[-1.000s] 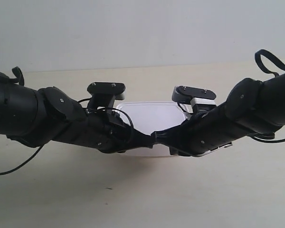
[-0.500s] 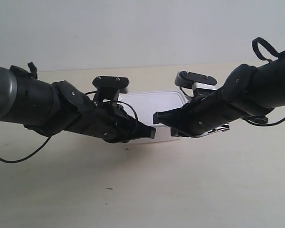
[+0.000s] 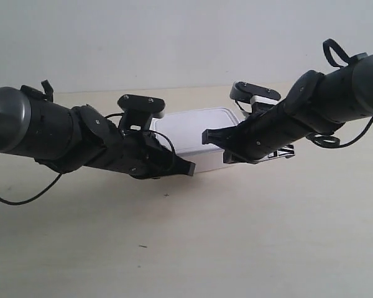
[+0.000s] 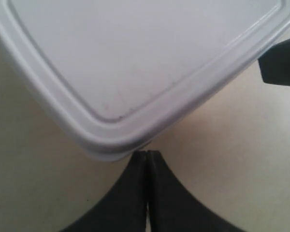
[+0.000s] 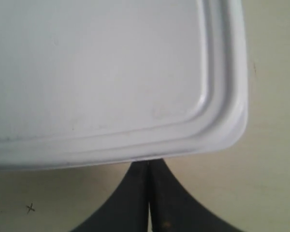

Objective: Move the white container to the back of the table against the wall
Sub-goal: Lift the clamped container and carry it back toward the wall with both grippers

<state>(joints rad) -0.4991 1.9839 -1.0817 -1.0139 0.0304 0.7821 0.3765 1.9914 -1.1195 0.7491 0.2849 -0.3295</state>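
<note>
The white container (image 3: 199, 127) lies flat on the table (image 3: 236, 242), some way short of the wall (image 3: 174, 37). In the left wrist view my left gripper (image 4: 147, 153) is shut, its tips pressed against a rounded corner of the container (image 4: 135, 58). My right gripper (image 5: 149, 162) is also shut, its tips against the long edge of the container (image 5: 96, 67) close to a corner. In the exterior view the arm at the exterior view's left (image 3: 112, 149) and the arm at the exterior view's right (image 3: 286, 124) both reach in at the container's near side. Neither gripper holds anything.
Another black gripper tip (image 4: 280, 63) shows at the edge of the left wrist view beside the container. A strip of bare table (image 3: 193, 96) lies between the container and the wall. Small dark specks (image 3: 166, 195) mark the table in front.
The container has slid away toward the wall, with both arms moving along behind it. The two gripper tips, which met in front of it, now stand apart.
</note>
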